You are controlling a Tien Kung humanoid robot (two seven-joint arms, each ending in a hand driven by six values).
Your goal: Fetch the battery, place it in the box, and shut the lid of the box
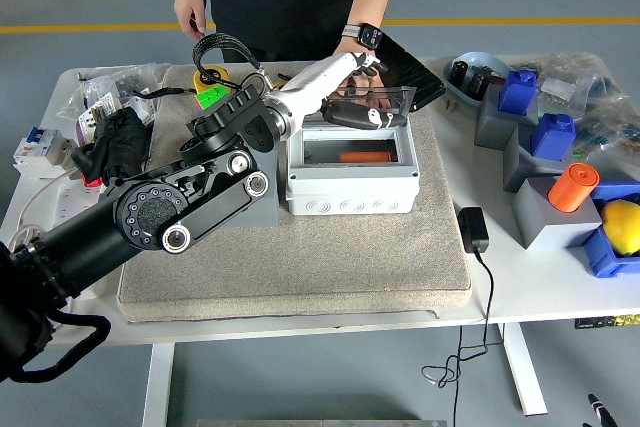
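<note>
The white box (pixel 352 187) stands on the grey mat (pixel 330 257) with its clear lid (pixel 385 97) upright at the back. An orange battery (pixel 362 157) lies inside the box. My left hand (pixel 356 113) reaches over the box from the left, its thumb along the lid's front face and its fingers above the lid's top edge, not closed around anything. A person's hand with a black watch (pixel 363 36) is right behind the lid, partly hidden by my fingers and thumb. The right arm is out of view.
A black tablet (pixel 412 69) lies behind the box. A black charger (pixel 472 229) and its cord lie right of the mat. Grey and blue blocks (pixel 545 147), an orange cylinder (pixel 573 187) and a yellow fruit (pixel 622 225) are at the right; a power strip (pixel 60 232) and cubes are at the left.
</note>
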